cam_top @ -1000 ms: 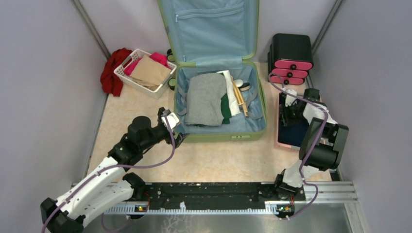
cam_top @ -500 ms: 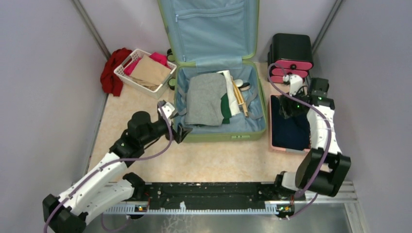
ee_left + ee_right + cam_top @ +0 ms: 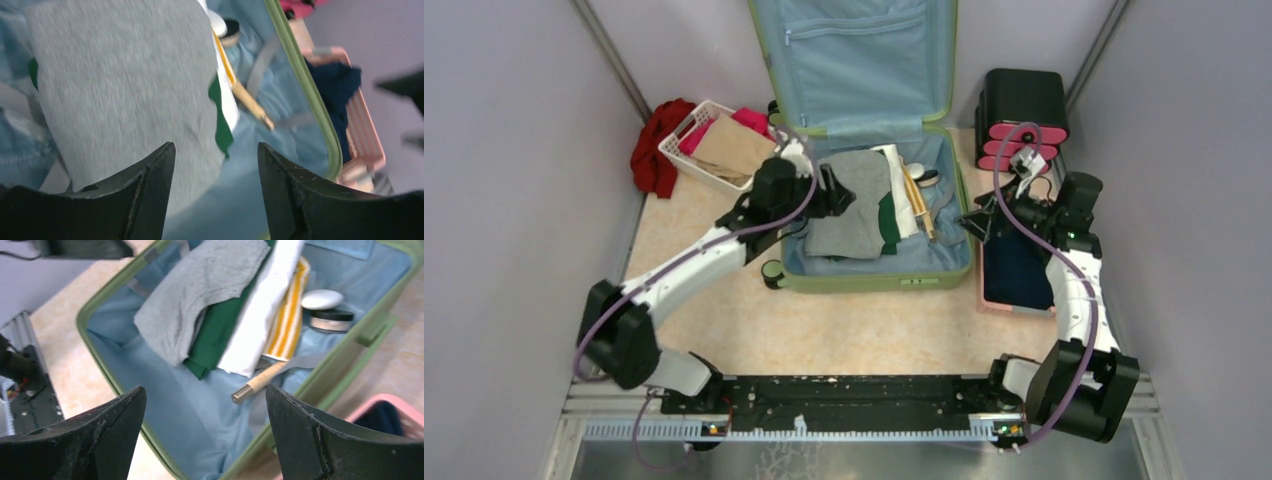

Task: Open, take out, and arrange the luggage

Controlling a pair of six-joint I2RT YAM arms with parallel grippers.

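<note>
The luggage (image 3: 874, 281), a light-green suitcase, lies open with its lid (image 3: 854, 60) propped up at the back. Inside on the blue lining are a folded grey garment (image 3: 849, 215), a green one (image 3: 887, 228), a white and yellow cloth (image 3: 906, 195) and a wooden stick (image 3: 260, 382). My left gripper (image 3: 839, 195) hovers over the grey garment (image 3: 115, 75), open, with nothing between its fingers (image 3: 150, 190). My right gripper (image 3: 972, 222) hangs at the suitcase's right rim, open and empty, looking down at the lining (image 3: 165, 405).
A pink basket (image 3: 987, 300) holding a navy cloth (image 3: 1016, 265) sits right of the suitcase. A black-and-pink drawer box (image 3: 1022, 115) stands behind it. At back left are a white basket (image 3: 714, 150) of clothes and a red cloth (image 3: 652, 150). Small toiletries (image 3: 325, 310) lie in the suitcase's far corner.
My left arm swung from the suitcase's front-left corner to above the grey garment. My right gripper left the pink basket, moved to the suitcase's right rim and opened wider.
</note>
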